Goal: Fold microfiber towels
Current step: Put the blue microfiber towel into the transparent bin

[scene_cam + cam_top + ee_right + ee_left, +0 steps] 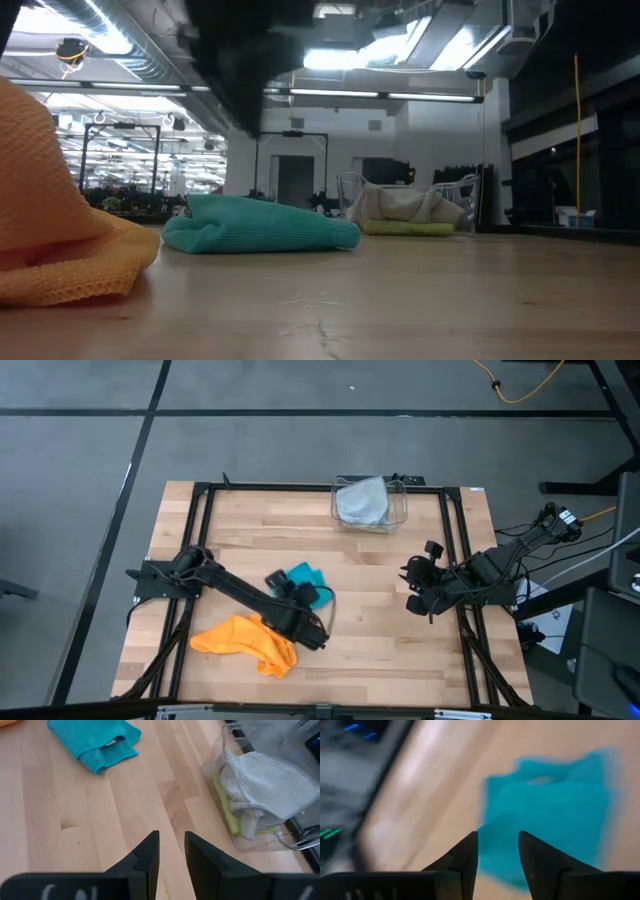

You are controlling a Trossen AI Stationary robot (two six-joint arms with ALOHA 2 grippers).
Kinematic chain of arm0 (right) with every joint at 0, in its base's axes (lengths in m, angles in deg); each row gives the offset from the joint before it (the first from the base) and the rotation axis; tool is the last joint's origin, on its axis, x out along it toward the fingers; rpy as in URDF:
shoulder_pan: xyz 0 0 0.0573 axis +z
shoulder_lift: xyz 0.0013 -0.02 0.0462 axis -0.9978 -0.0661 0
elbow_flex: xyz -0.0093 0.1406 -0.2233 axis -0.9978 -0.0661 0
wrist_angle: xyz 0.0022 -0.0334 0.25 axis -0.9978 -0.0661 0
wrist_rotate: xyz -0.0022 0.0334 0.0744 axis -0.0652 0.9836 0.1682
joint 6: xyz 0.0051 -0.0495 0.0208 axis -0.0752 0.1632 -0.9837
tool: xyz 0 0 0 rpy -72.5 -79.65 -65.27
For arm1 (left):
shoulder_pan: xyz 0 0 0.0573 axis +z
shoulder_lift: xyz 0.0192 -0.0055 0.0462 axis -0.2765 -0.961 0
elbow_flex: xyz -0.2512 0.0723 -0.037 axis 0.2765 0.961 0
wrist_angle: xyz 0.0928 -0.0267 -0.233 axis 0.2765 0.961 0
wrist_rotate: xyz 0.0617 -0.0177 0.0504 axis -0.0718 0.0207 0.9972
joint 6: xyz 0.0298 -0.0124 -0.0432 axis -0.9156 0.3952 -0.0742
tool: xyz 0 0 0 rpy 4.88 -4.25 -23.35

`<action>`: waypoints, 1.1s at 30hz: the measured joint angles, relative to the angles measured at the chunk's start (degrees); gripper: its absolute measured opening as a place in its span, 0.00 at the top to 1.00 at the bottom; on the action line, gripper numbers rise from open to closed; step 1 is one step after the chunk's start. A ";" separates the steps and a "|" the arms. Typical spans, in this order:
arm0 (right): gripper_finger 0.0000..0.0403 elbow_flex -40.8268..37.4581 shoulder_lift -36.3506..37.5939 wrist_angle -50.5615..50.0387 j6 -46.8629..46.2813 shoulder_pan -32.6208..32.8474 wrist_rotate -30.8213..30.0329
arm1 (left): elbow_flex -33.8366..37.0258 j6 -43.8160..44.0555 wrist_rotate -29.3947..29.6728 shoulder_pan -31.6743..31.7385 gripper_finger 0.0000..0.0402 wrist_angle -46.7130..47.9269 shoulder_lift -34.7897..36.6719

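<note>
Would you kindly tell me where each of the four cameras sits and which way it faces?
High view: overhead, straight down on the table; both arms show.
Low view: table height, level across; teal towel, orange towel, a dark arm above.
Left wrist view: past the left gripper at the teal towel.
Right wrist view: past the right gripper at the teal towel and the clear bin holding a grey towel.
All four views share the teal towel.

My two arms are matte black; each claw (pixel 497 857) ends in wedge-shaped dark fingers (pixel 147 857), black cables trailing.
</note>
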 joint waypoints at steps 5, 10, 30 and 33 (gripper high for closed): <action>0.77 -0.02 -0.02 0.05 -0.02 0.02 0.81 | 0.26 -16.19 -4.35 0.08 0.67 -19.11 -1.25; 0.77 -0.02 -0.04 0.05 -0.02 0.01 1.94 | 0.34 -21.74 -10.37 1.55 0.62 -26.00 -1.38; 0.77 -0.02 -0.02 -0.26 0.07 0.00 3.36 | 4.90 -21.80 -13.59 3.28 0.40 -22.96 -7.08; 0.77 -0.02 -0.02 -0.27 0.12 0.02 3.36 | 4.93 -21.67 -12.71 3.53 0.40 -20.53 -7.65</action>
